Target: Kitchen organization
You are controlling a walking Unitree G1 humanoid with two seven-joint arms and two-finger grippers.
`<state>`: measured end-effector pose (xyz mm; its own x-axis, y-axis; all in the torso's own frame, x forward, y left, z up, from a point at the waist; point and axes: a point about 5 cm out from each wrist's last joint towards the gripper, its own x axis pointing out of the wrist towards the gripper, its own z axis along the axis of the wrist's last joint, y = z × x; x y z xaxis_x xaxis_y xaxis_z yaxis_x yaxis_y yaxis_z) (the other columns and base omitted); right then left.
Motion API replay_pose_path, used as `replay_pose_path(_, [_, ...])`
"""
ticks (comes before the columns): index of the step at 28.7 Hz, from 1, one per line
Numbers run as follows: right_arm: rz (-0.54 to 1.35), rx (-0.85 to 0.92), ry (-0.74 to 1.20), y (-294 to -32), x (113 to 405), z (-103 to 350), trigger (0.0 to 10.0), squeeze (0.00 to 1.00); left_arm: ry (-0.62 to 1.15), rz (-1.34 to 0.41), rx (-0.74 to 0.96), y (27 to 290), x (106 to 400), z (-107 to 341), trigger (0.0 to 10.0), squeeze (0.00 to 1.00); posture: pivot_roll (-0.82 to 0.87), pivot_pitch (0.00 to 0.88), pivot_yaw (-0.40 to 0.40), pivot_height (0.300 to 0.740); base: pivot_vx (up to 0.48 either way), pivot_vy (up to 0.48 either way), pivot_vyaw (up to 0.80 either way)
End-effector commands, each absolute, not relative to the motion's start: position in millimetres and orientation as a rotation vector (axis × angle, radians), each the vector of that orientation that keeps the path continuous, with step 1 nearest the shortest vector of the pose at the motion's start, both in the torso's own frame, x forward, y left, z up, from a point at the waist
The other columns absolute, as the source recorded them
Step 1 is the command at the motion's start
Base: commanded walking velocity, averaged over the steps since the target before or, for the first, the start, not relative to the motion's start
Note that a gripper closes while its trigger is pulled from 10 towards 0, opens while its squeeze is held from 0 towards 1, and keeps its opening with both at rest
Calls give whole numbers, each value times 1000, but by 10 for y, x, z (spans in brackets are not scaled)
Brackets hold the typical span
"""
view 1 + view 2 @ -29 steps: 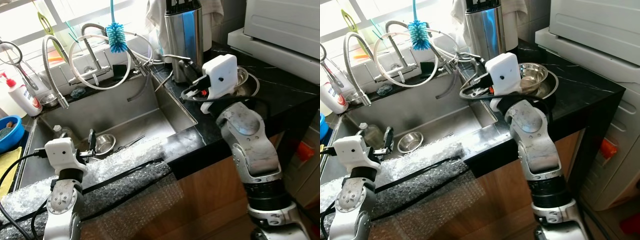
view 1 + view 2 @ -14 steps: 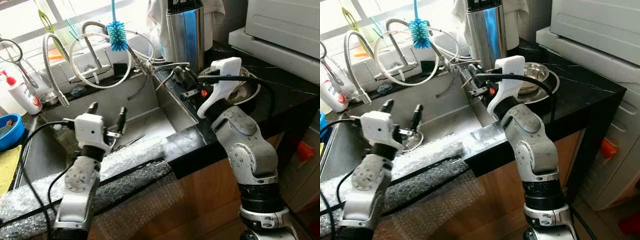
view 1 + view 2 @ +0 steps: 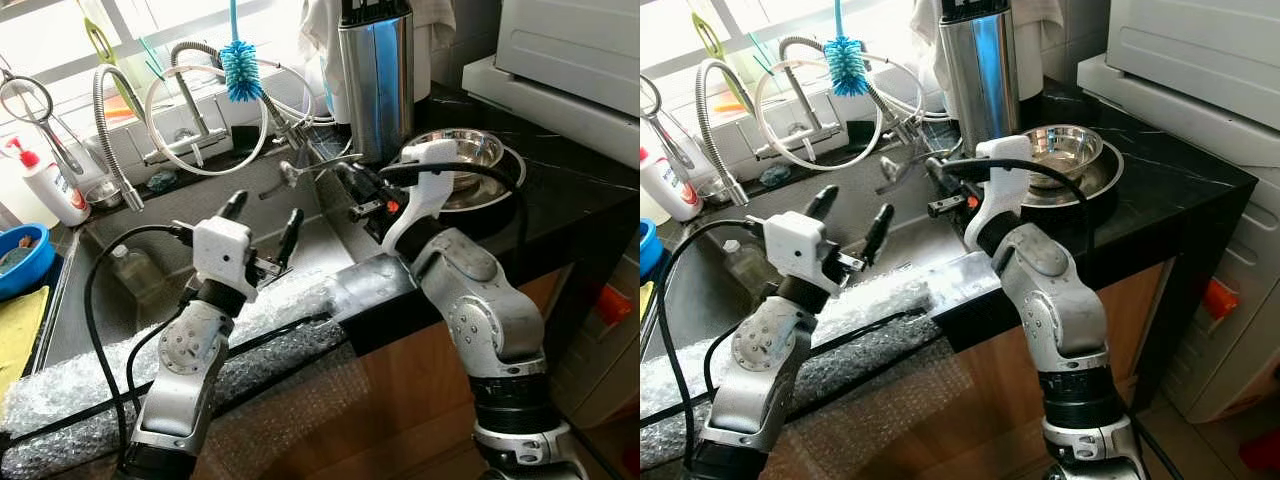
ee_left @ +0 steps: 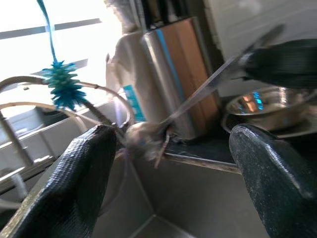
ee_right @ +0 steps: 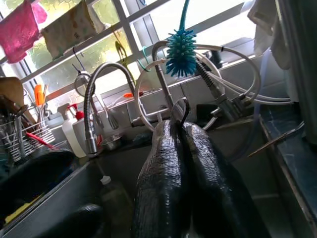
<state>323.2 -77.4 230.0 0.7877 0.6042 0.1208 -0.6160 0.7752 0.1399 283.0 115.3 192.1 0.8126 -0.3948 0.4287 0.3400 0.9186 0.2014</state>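
Spoon (image 3: 300, 171) clamped in right gripper (image 3: 347, 178); left gripper (image 3: 262, 222) spread; two bowls (image 3: 462, 160).

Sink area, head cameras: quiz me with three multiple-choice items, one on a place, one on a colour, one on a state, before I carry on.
1. Where do the steel bowls sit?
A. in the sink
B. on the black counter
C. on the floor

2. What colour is the bottle brush hanging at the window?
A. blue
B. red
C. yellow

3. How is the right gripper?
A. open and empty
B. shut on a bottle
C. shut on the spoon

Key: 1 B, the steel bowls rest on the black counter. 2 A, the bottle brush has blue bristles. 3 C, the right gripper has its fingers pressed together, and the spoon sticks out from it.
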Motion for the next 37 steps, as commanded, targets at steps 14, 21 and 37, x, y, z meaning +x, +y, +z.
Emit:
replay_pose_path(14, [800, 204, -27, -530, 3102, 2294, 10000, 0, -510, -433, 216, 1060, 2812, 1940, 10000, 0, -144, 0, 209, 740, 0, 0, 0])
replay_pose_path(21, [824, 212, -13, -462, 3066, 2290, 10000, 0, -499, -397, 248, 1083, 2858, 1931, 10000, 0, -143, 0, 210, 740, 0, 0, 0])
replay_pose_path(37, [854, 236, -12, -389, 3014, 2311, 10000, 0, -483, -290, 222, 1149, 2955, 1936, 10000, 0, -151, 0, 215, 740, 0, 0, 0])
